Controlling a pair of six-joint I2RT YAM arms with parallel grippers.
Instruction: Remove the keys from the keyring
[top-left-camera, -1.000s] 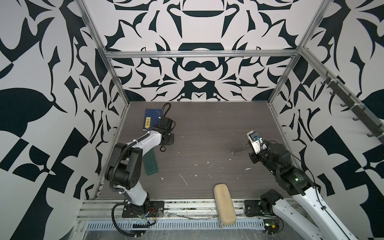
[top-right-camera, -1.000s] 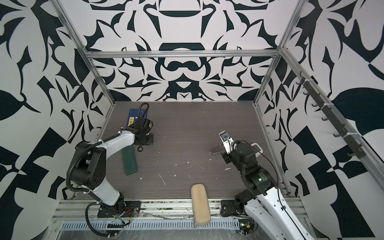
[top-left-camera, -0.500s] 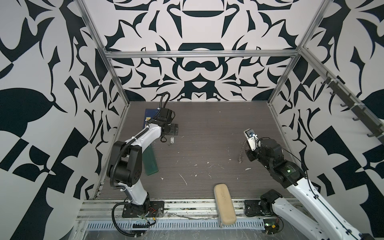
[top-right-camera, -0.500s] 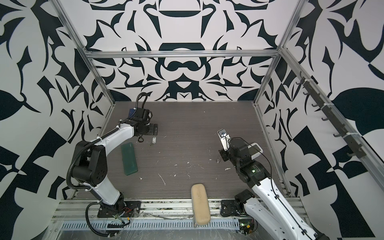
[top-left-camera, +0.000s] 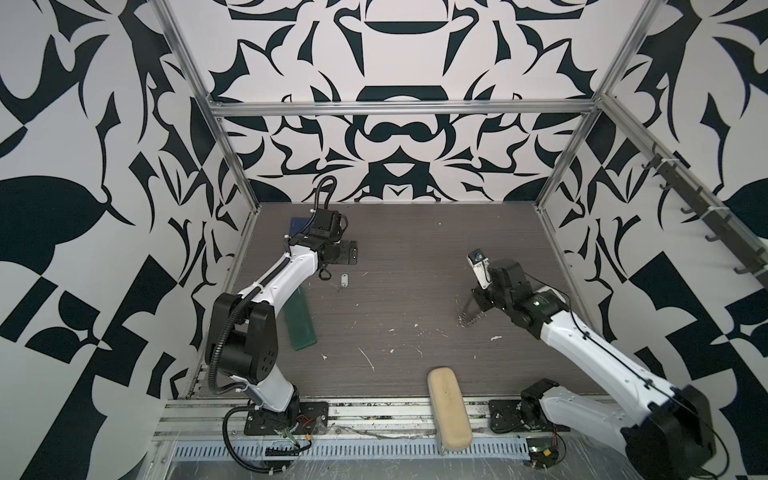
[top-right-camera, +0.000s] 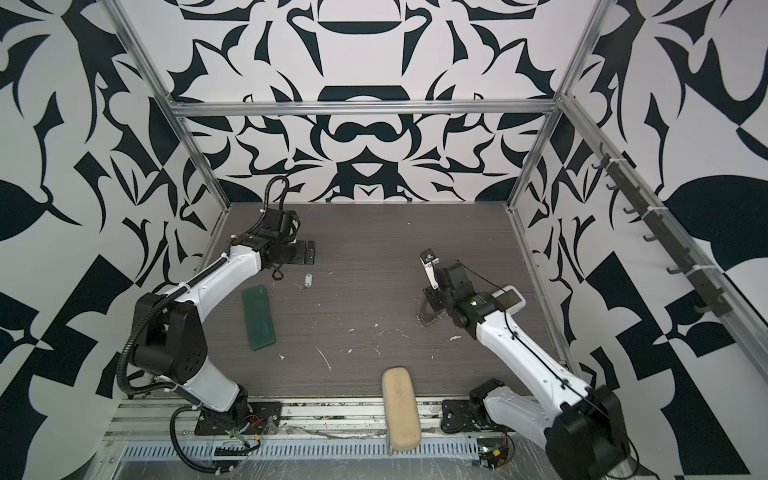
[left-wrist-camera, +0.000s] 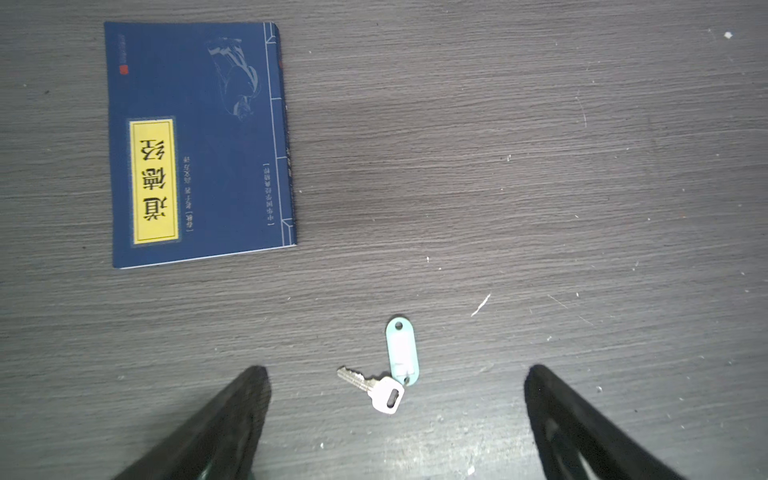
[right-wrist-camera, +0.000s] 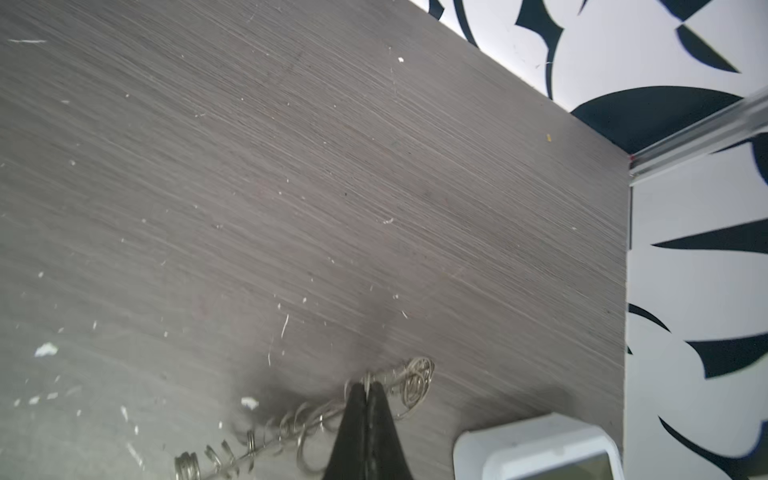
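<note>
In a top view the left gripper (top-left-camera: 340, 255) has let go and drawn back; the keys (top-left-camera: 344, 280) lie loose near it. Its wrist view shows fingers (left-wrist-camera: 232, 415) spread wide, keys between their tips. The right wrist view shows the right gripper (right-wrist-camera: 365, 388) pinching the keyring (right-wrist-camera: 415, 382) tight.

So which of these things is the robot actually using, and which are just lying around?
Part of the job: key, pale tag, keyring gripped by the right hand.
Just lying about: blue book, green case, beige case, white gadget.
</note>
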